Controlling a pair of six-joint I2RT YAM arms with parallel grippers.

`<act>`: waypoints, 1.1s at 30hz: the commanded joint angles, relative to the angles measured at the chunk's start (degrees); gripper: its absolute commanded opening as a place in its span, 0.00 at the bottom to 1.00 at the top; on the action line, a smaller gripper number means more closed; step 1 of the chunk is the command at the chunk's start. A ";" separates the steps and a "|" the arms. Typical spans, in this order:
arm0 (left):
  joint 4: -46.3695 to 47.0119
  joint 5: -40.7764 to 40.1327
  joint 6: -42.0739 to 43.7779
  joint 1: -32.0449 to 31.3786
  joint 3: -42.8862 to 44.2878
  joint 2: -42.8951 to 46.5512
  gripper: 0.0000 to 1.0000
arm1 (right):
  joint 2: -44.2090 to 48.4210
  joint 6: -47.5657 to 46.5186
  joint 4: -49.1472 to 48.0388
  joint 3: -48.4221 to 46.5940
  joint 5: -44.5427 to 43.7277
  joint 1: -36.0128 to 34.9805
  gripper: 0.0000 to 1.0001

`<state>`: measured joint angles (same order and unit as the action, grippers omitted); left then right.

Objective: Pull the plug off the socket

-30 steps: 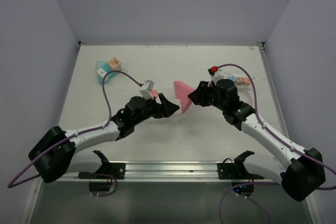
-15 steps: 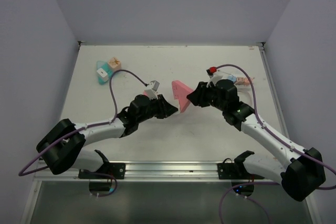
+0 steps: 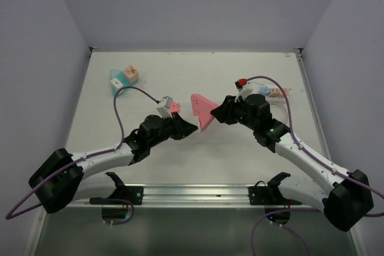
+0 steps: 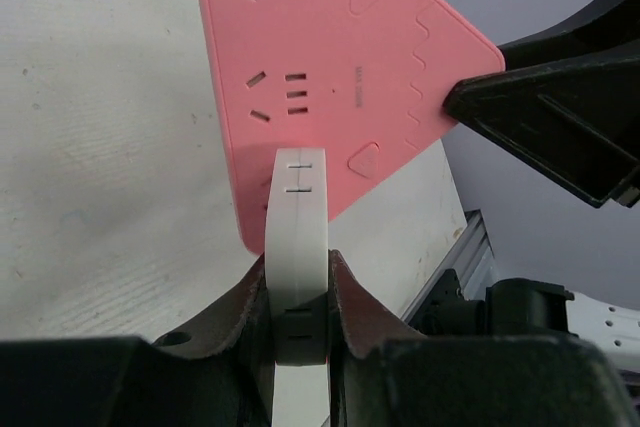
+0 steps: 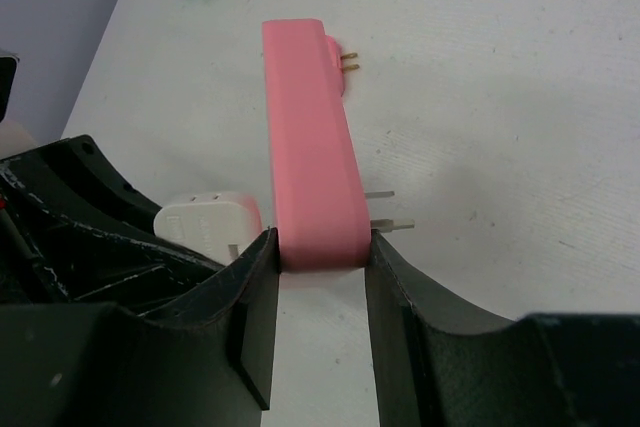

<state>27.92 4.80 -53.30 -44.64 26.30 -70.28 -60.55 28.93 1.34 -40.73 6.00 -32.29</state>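
Nearest to us in the overhead view, the two arms reach up from the near edge of the table (image 3: 240, 148) and meet at its middle. The left gripper (image 3: 189, 127) comes in from 7 o'clock of the pink socket (image 3: 201, 110) and the right gripper (image 3: 218, 112) from 3 o'clock. From above we see only the white end of the plug; the left arm's fingers hide the rest.

The left wrist view shows it. The white plug (image 4: 297, 247) is pinched between the fingers (image 4: 238, 309) of the left gripper (image 4: 297, 272), and its front end meets the socket (image 4: 330, 77) at that face's 6 o'clock corner. Whether its prongs are seated we cannot tell. At 3 o'clock a black finger of the right gripper presses the socket's edge.

The right wrist view adds what neither of the others gives. The socket (image 5: 310, 147) is held in the air, thin edge towards us, its near end clamped in the right gripper (image 5: 320, 247). The plug (image 5: 205, 219) lies against its 9 o'clock face. Metal pins (image 5: 385, 209) stick out of the opposite face.

Farther off in the overhead view, a purple cable (image 3: 135, 87) arches behind the left arm. Teal and orange blocks (image 3: 123, 78) sit at the table's 10 o'clock. A few small coloured things (image 3: 275, 92) lie at 2 o'clock, too small to name.
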 commanded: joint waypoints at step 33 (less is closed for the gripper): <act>11.29 7.52 -6.82 18.71 -0.55 -23.06 0.24 | 4.22 -1.15 0.06 1.18 -3.89 6.63 0.00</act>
<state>37.15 11.99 -58.72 -27.14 24.56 -92.86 -57.23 27.14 5.15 -37.95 1.06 -25.82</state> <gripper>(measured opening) 0.241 0.381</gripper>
